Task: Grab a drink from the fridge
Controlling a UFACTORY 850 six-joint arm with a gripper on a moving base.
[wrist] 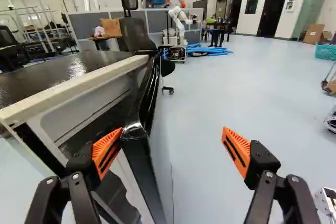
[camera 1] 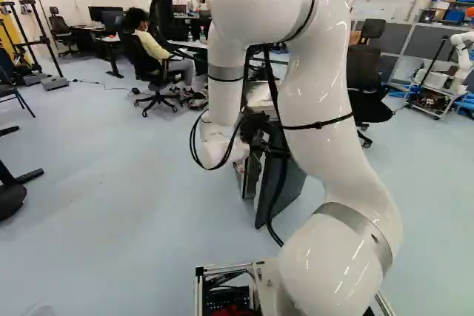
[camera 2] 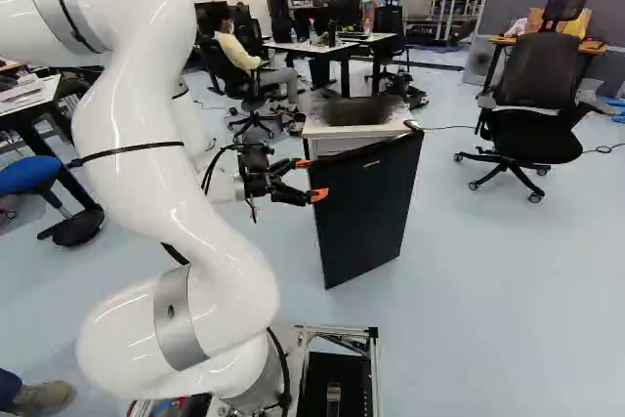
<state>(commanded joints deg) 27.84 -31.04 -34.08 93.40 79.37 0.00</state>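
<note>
In the right base view my gripper [camera 2: 312, 181] stands at the near edge of the fridge's black door [camera 2: 367, 204]. The fridge [camera 2: 359, 131] has a pale body and a dark top. Seen from the wrist, the gripper [wrist: 172, 139] is open, and the door [wrist: 144, 150] stands ajar, its edge between the spread fingers. One orange pad [wrist: 107, 150] is close against the door's inner side, at the gap to the body; whether it touches, I cannot tell. The other pad [wrist: 237, 150] is well outside the door. Most of the interior is hidden, and no drink shows.
An office chair [camera 2: 535, 109] stands beyond the fridge in the right base view. Desks [camera 2: 337, 49] and a seated person are farther back. At the left of that view are a table and a blue stool [camera 2: 29, 175]. Another robot [wrist: 178, 14] stands far off.
</note>
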